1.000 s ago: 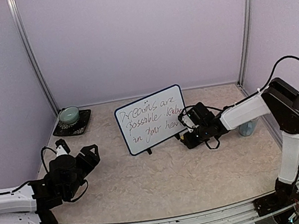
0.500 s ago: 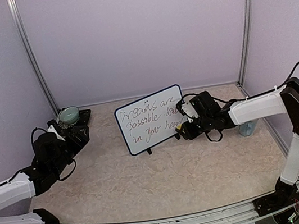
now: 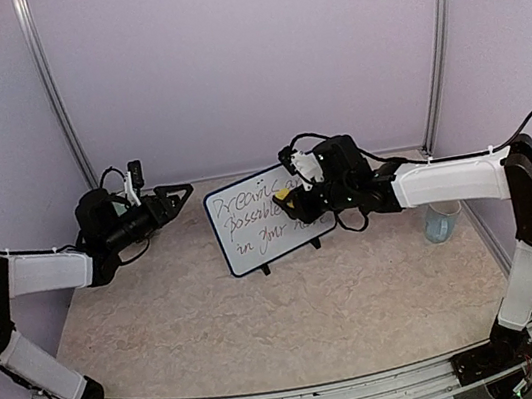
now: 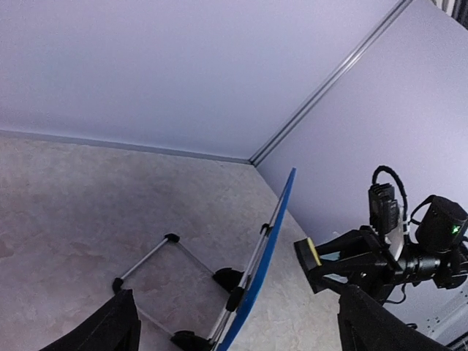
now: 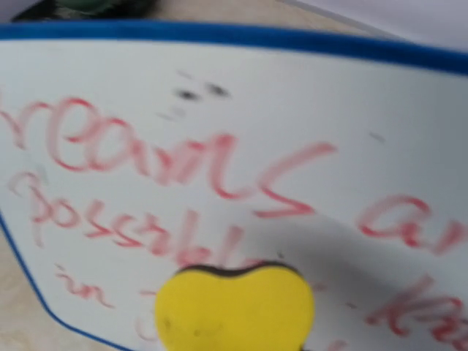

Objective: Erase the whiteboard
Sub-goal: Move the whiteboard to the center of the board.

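The whiteboard (image 3: 255, 223) stands upright mid-table on its feet, with red handwriting across its white face (image 5: 241, 124). My right gripper (image 3: 296, 198) is shut on a yellow sponge (image 5: 234, 307) held in front of the middle of the board's face, its dark edge toward the board. Whether the sponge touches the board I cannot tell. My left gripper (image 3: 177, 195) is open and empty, hovering just left of the board's left edge. In the left wrist view the board shows edge-on as a blue strip (image 4: 272, 238), with the sponge (image 4: 313, 252) to its right.
A wire stand (image 4: 146, 267) props the board from behind. A pale blue cup (image 3: 439, 223) stands on the table at the right, under the right arm. Metal corner posts (image 3: 60, 111) and lilac walls close in the back and sides.
My right gripper lifted the sponge from table height at the board's right end up and left onto its face. My left arm swung from the front left to beside the board's left edge.
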`<state>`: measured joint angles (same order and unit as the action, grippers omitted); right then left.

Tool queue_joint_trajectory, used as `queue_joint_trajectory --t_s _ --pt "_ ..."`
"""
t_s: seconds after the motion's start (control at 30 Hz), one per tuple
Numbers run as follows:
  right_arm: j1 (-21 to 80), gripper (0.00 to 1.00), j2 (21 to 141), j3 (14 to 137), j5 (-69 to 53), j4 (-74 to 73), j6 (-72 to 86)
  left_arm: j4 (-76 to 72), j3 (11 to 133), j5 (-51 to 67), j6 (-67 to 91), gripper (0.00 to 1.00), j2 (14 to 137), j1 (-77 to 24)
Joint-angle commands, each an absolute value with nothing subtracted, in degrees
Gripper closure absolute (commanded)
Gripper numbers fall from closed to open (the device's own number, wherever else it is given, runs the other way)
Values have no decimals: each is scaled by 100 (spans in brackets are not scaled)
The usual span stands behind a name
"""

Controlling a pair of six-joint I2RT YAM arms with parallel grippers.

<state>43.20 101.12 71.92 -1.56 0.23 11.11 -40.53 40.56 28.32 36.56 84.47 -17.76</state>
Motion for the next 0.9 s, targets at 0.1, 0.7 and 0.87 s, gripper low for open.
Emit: queue_joint_trajectory --t_s 0.1,0.7,0.87 --pt "4538 81 10322 7539 -317 264 975 -5822 4712 4363 3748 22 9504 -1807" --pt "4570 81 10030 7438 -322 298 893 -5190 5045 4249 2841 47 9977 -2004" --pt "4570 81 10010 7425 -347 277 894 -5183 5086 4233 2802 50 10059 -1995"
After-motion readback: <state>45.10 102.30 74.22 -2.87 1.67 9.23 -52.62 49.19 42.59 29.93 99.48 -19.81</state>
